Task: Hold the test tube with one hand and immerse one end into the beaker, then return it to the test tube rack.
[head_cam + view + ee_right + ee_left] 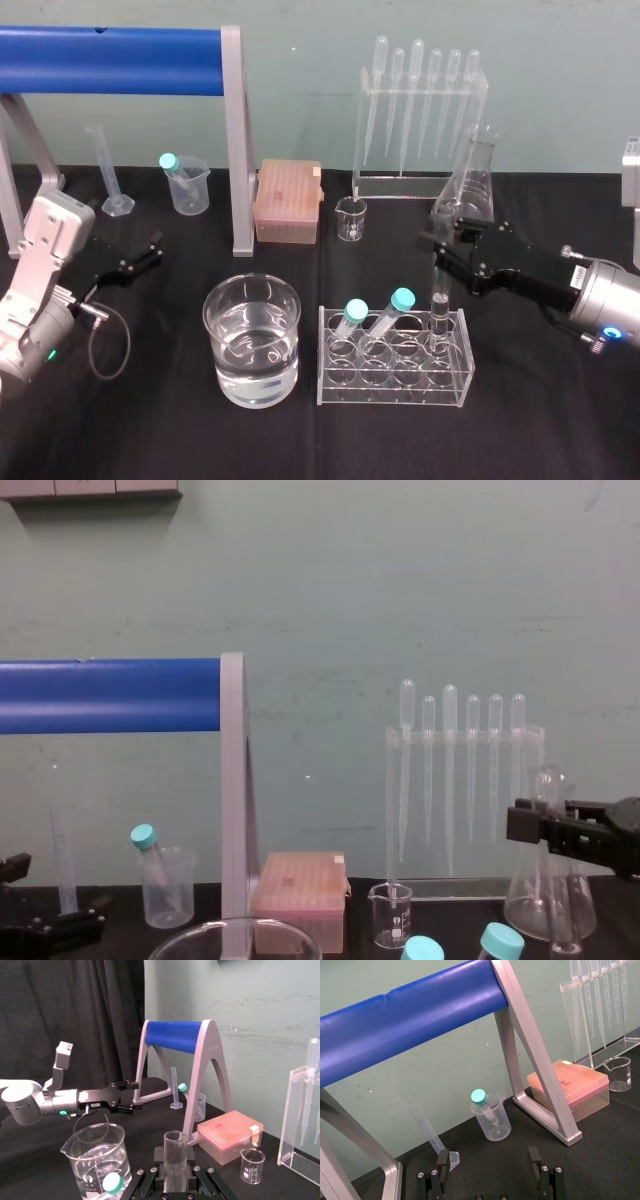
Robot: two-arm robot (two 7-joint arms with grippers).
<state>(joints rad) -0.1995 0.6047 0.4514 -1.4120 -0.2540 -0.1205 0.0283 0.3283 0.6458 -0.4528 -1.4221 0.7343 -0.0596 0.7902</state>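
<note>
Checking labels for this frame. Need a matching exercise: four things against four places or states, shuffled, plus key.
1. slim clear glass test tube
2. very wide clear glass beaker
3. left gripper
4. pink plastic tip box

A. open, parked at far left
B. beside grey metal frame leg
C. upright in clear plastic rack, right gripper at it
D. holds clear liquid, left of rack

Pairs: 1-C, 2-D, 3-A, 4-B
</note>
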